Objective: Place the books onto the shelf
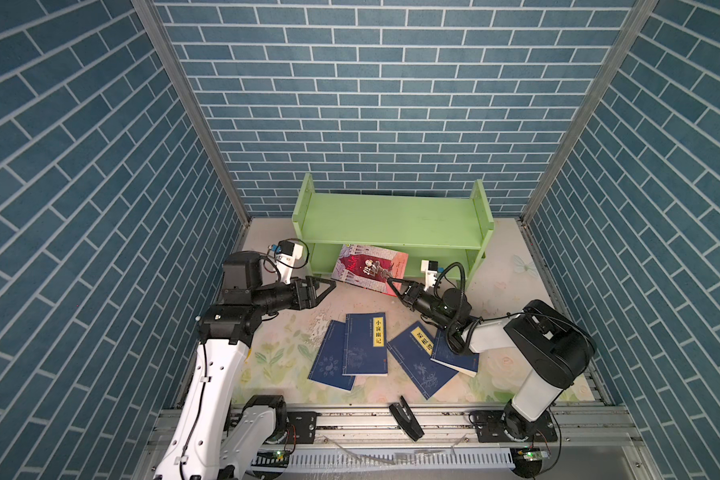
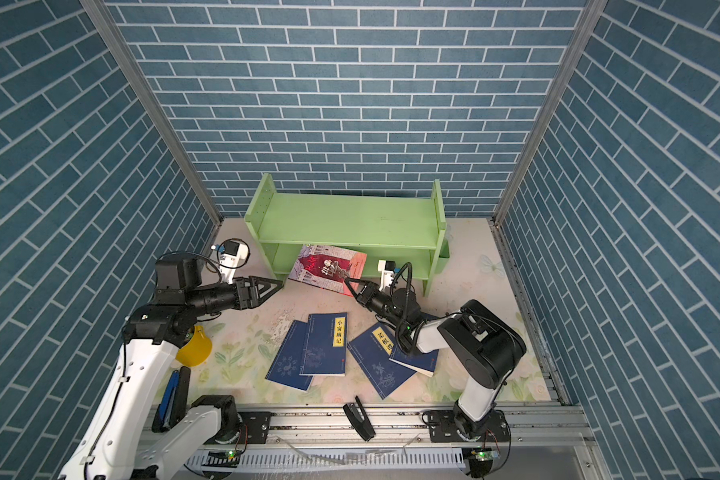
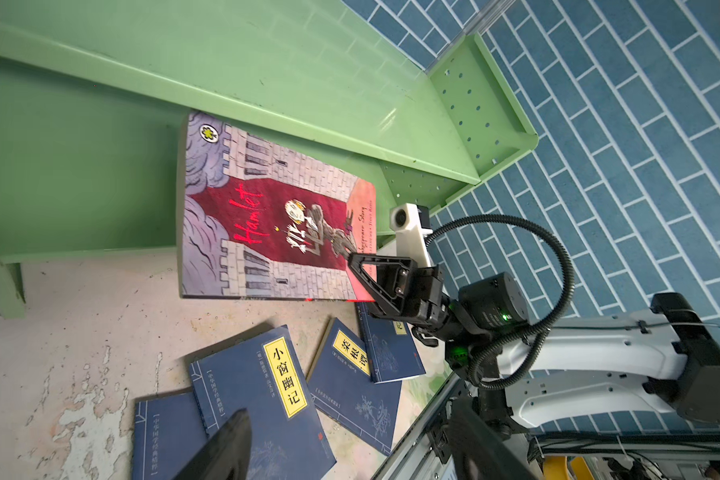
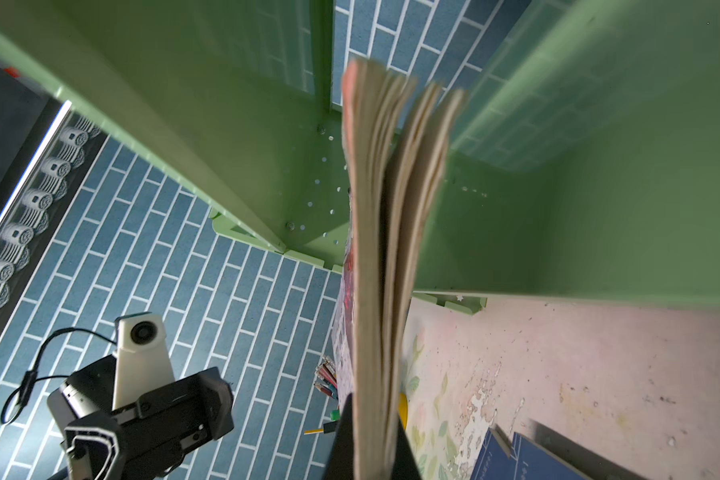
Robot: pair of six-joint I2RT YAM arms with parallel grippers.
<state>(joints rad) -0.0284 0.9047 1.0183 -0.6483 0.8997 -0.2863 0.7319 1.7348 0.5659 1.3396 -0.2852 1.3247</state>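
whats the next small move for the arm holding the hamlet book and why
Probably the right gripper should ease the Hamlet book deeper into the lower tier of the shelf. It is shut on the book's near corner, only the far edge sits under the upper board, and the left gripper is open, clear of it.

Rightmost blue book [image 1: 458,363] half hidden under the right arm [image 1: 489,336]

Soft, even light fills both top views, with only pale shadows inside the shelf [image 1: 391,220]. The brick walls [image 1: 391,104] stay straight near the picture edges. In the right wrist view the Hamlet book [image 4: 385,249] looks blurry up close, and a light strip [image 4: 30,168] glares white. The left wrist view is sharp.
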